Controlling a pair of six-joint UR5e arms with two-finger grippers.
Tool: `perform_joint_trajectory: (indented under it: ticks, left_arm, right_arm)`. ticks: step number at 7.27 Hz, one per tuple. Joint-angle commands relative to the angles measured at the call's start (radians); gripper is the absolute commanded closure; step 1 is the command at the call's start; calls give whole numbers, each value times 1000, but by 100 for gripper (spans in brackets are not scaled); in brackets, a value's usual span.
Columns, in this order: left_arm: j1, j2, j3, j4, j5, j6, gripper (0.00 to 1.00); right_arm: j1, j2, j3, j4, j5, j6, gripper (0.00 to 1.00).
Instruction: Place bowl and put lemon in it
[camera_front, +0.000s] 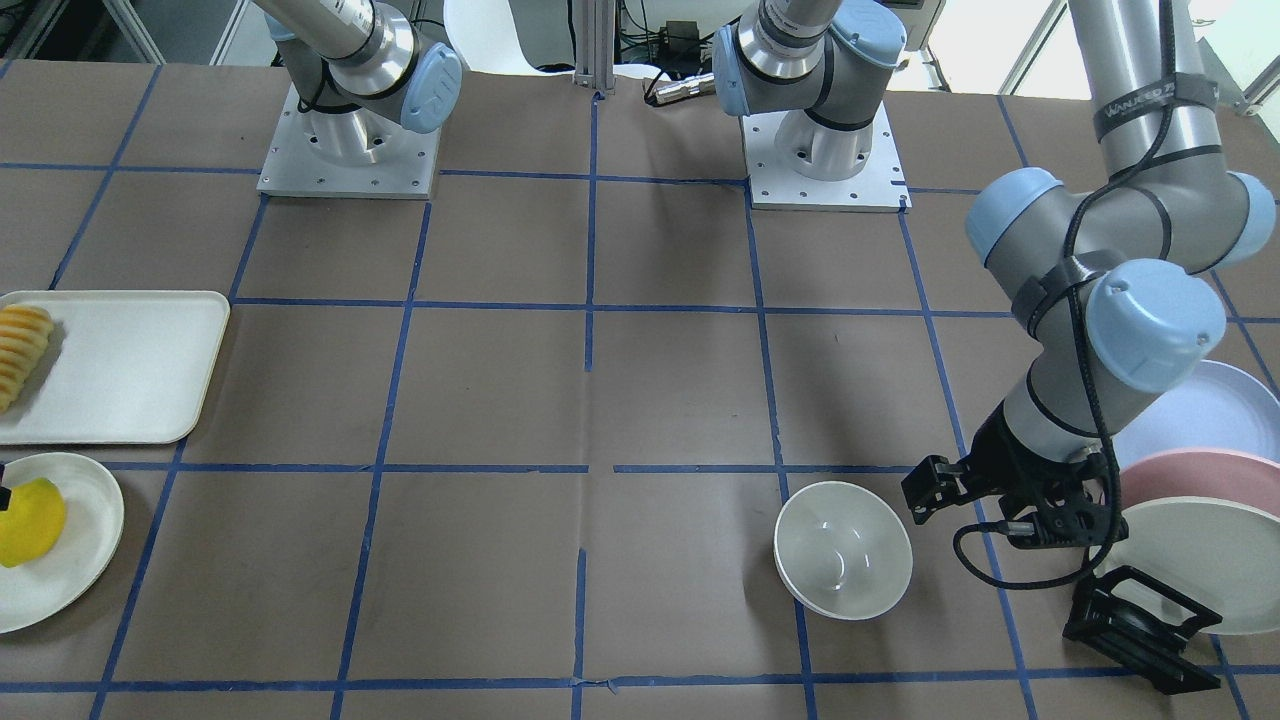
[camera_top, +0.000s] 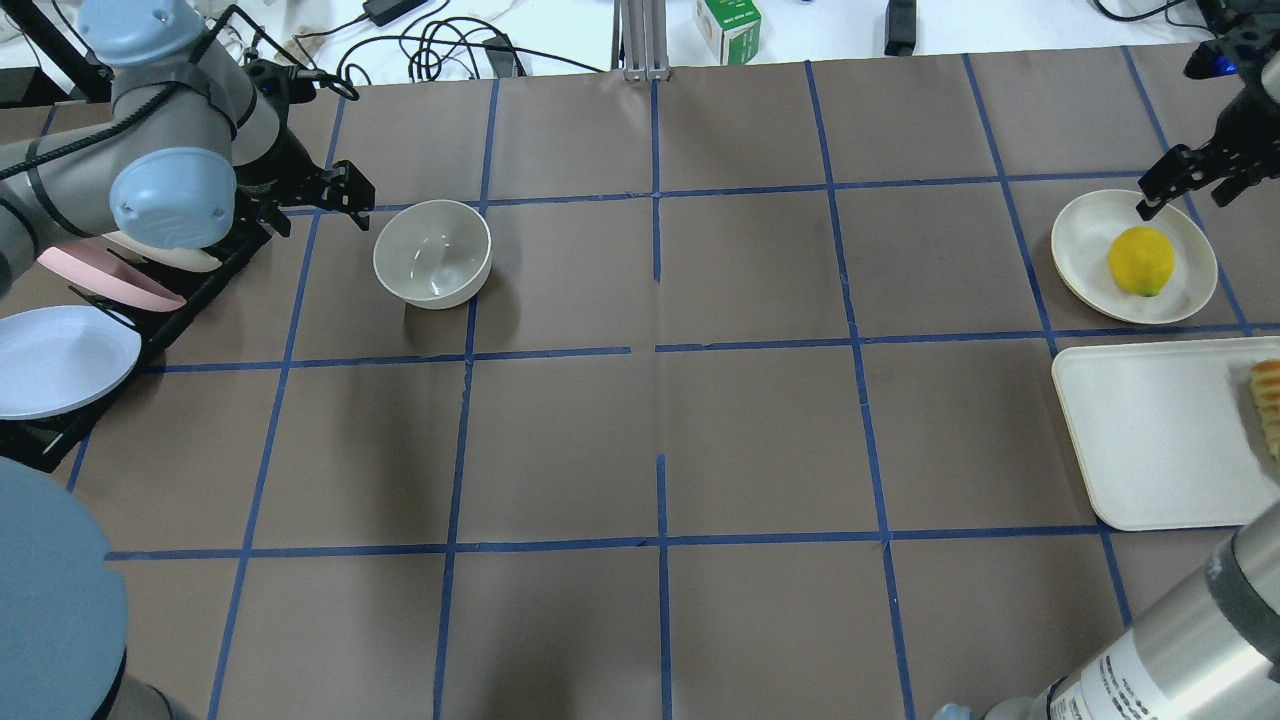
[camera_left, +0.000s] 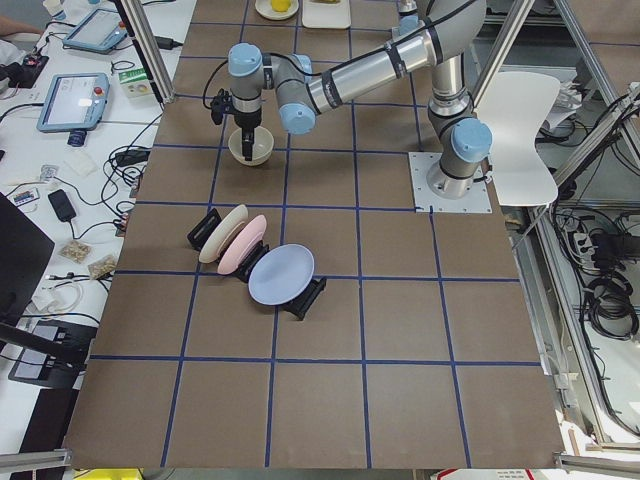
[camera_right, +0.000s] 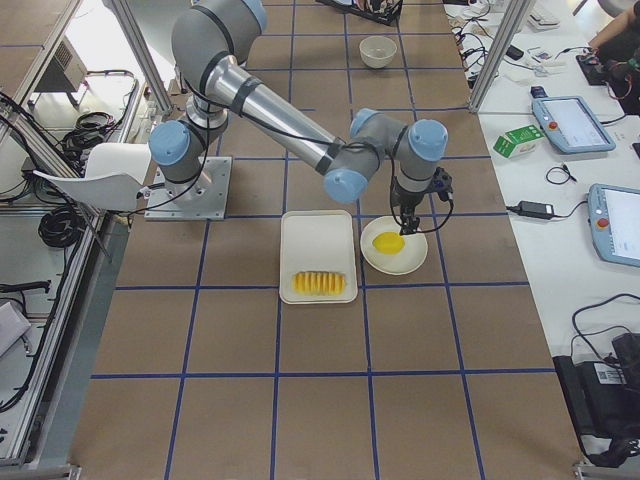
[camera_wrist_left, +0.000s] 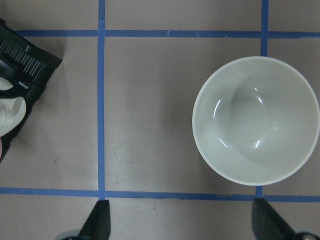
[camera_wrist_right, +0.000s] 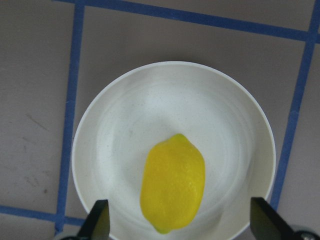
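Bowl (camera_top: 432, 253) sits upright and empty on the tabletop (camera_top: 660, 440). It's well apart from the lemon (camera_top: 1141, 261), which lies on a flat plate (camera_top: 1085, 235) over on the robot's right. Overhead shows the fingers, and the wrist cams do too. The left pincer (camera_wrist_left: 182, 225) is spread wide and gripping nothing (the bowl is off to one side, not between the fingers). The right pincer (camera_wrist_right: 180, 225) hangs released above the lemon.
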Motion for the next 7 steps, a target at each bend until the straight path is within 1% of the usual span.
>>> perform_joint_trajectory:
  ticks: [1,2,3,4,5,6,7]
  left_arm:
    - [-7,-73,-5,64,-4,0,0]
    - [-8,-105,-5,77,-9,1,0]
    - [-8,-130,-5,86,-44,-2,0]
    - [-8,-137,-5,86,-61,12,25]
    - [-8,-147,-5,94,-62,14,56]
    - [-11,-151,-4,98,-63,12,100]
    - [-11,-151,1,104,-64,12,100]
  right_arm:
    - [-2,76,1,-52,1,-23,0]
    - [-2,86,1,-54,1,-23,0]
    - [-2,95,1,-51,4,-19,0]
    - [-2,95,1,-43,3,-17,0]
    - [-2,95,4,-40,-2,-15,0]
    - [-2,95,6,-38,-10,-15,0]
    - [-2,95,6,-40,-10,-15,21]
